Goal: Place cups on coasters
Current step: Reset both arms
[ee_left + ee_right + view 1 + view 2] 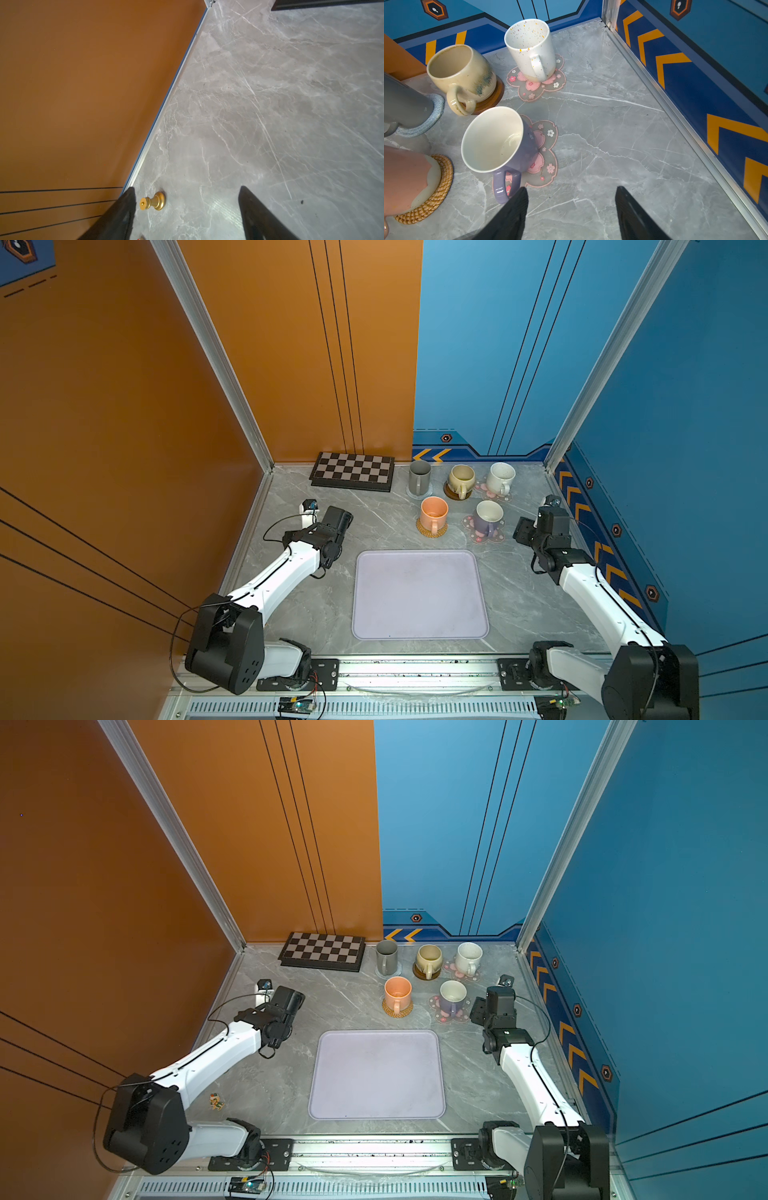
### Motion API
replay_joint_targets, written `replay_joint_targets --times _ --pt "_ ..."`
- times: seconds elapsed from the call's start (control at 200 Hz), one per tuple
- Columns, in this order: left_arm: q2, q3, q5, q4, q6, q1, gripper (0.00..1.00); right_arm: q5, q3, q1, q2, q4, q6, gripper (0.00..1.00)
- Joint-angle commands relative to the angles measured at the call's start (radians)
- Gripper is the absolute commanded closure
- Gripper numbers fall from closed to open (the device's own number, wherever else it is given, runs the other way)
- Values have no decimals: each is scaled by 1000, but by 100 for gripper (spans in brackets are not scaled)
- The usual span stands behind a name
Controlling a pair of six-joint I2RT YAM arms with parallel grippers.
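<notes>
Five cups stand upright at the back right, each on a coaster. The grey mug point(419, 477) is on the pale-blue spiral point(433, 112), the beige mug point(460, 480) on the brown disc point(496, 93), and the speckled white mug point(500, 477) on a pink-flower mat point(537, 87). Nearer the front, the orange mug point(433, 512) is on the rattan round point(440, 187) and the lavender mug point(496, 141) on a flower mat point(548, 145). My right gripper point(571, 187) is open and empty, above the table to the right of the lavender mug. My left gripper point(186, 188) is open and empty by the orange wall.
A chequered board point(353, 470) lies at the back. A large lavender tray point(419, 595) sits in the middle front. A small gold chess piece point(153, 201) lies on the marble near the left wall. A tiny toy figure point(216, 1101) lies near the left arm's base.
</notes>
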Motion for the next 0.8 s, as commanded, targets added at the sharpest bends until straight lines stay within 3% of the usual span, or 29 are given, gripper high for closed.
replay_joint_targets --times 0.0,0.12,0.16,0.175,0.345,0.541,0.796 --pt "-39 -44 -74 142 23 16 17 -15 -22 -10 14 92 -30 29" --pt "-83 -132 -85 312 87 24 15 -4 -56 -10 15 161 -37 22" --pt "-102 -167 -74 404 128 27 8 5 -67 -10 14 181 -35 22" --pt "-108 -179 -69 432 140 28 0 6 -71 -10 15 187 -34 22" --pt "-158 -251 -51 591 224 34 2 -10 -128 -10 4 289 -32 20" --pt "-112 -264 -34 653 254 62 2 21 -201 14 -12 421 -85 0" --pt "28 -246 -84 747 325 60 2 123 -310 61 -3 639 -168 0"
